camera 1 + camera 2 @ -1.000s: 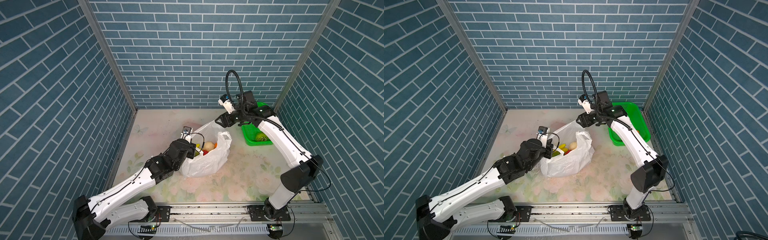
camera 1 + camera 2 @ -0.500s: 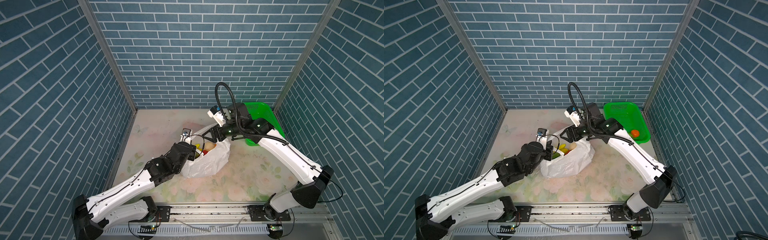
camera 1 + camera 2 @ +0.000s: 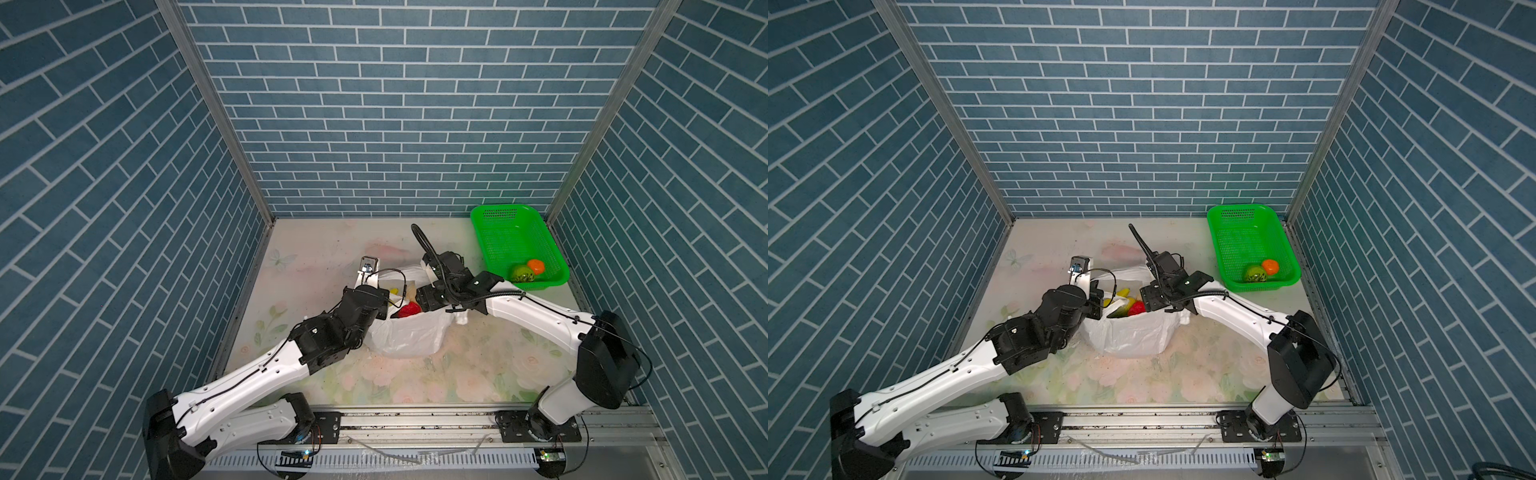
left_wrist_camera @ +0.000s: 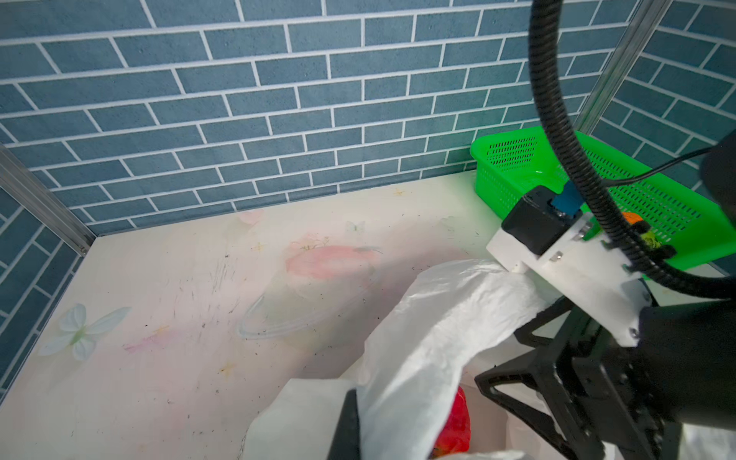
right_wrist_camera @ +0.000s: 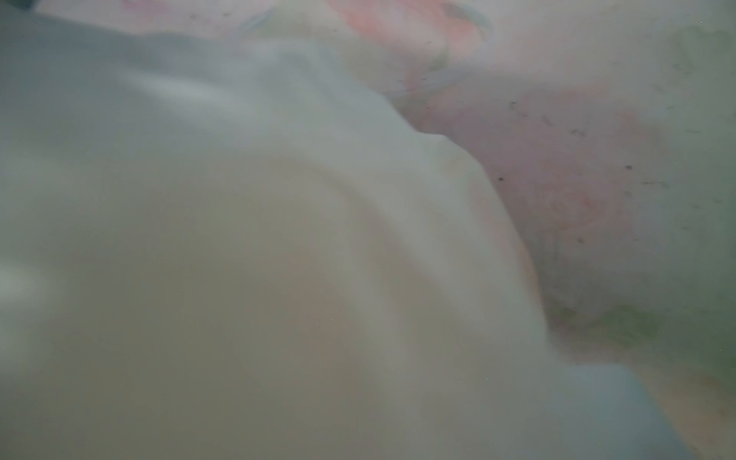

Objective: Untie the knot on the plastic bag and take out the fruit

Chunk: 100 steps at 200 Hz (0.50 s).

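While my left gripper [image 3: 384,306] clamps the plastic bag [image 3: 411,336] by its rim, my right gripper [image 4: 506,360] hangs spread wide in the bag's mouth, near the fruit [image 3: 409,309]; whether they touch I cannot tell. The bag sits mid-counter [image 3: 478,374].

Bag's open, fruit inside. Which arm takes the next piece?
Right, I'd say. The right gripper hangs open over the mouth of the plastic bag, beside the red fruit. The left gripper is shut on the bag's rim, holding it open, so it's busy.
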### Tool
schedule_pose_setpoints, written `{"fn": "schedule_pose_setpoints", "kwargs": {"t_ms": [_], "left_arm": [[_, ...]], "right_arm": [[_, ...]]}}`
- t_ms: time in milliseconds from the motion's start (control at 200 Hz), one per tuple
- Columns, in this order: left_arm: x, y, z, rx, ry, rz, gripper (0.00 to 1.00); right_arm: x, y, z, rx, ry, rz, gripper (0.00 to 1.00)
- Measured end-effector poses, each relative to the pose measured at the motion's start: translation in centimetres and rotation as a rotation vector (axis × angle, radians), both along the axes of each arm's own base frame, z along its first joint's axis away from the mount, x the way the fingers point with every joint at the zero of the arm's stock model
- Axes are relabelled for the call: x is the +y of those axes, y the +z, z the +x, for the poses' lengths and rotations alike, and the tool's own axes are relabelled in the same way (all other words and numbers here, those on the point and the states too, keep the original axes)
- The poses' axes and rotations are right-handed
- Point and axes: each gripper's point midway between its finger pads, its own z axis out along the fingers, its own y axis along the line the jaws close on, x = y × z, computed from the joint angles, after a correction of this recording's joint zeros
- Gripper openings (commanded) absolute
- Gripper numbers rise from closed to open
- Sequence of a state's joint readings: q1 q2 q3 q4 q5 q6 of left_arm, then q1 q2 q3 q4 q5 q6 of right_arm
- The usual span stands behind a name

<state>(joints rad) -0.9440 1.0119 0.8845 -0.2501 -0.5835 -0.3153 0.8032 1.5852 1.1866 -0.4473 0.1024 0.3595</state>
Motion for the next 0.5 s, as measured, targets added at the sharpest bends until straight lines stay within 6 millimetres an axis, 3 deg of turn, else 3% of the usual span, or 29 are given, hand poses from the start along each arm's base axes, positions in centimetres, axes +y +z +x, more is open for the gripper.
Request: {"fn": "schedule_pose_setpoints", "kwargs": {"t_ms": [155,285,380,460,500], "left_arm": [[-0.3,-0.8,0.0,-0.005,-0.011,0.0,0.0],[-0.8,-2.6,0.1,0.018,-0.03,0.047,0.0],[-1.4,-3.5,0.2,0.032,-0.047,0.083,0.0],[-1.4,-3.8,0.2,0.038,-0.051,0.111,0.0],[-1.4,-3.6,0.2,0.038,-0.051,0.117,0.09]], "right_arm": [[-4.4,-0.3,4.1,-0.096,-0.15,-0.115,0.8],[-10.0,-1.0,7.6,-0.128,-0.305,-0.216,0.81],[-13.1,-1.5,8.8,-0.127,-0.374,-0.273,0.82],[-14.4,-1.5,9.2,-0.129,-0.402,-0.296,0.81],[-14.6,-1.4,9.2,-0.13,-0.407,-0.297,0.81]]}}
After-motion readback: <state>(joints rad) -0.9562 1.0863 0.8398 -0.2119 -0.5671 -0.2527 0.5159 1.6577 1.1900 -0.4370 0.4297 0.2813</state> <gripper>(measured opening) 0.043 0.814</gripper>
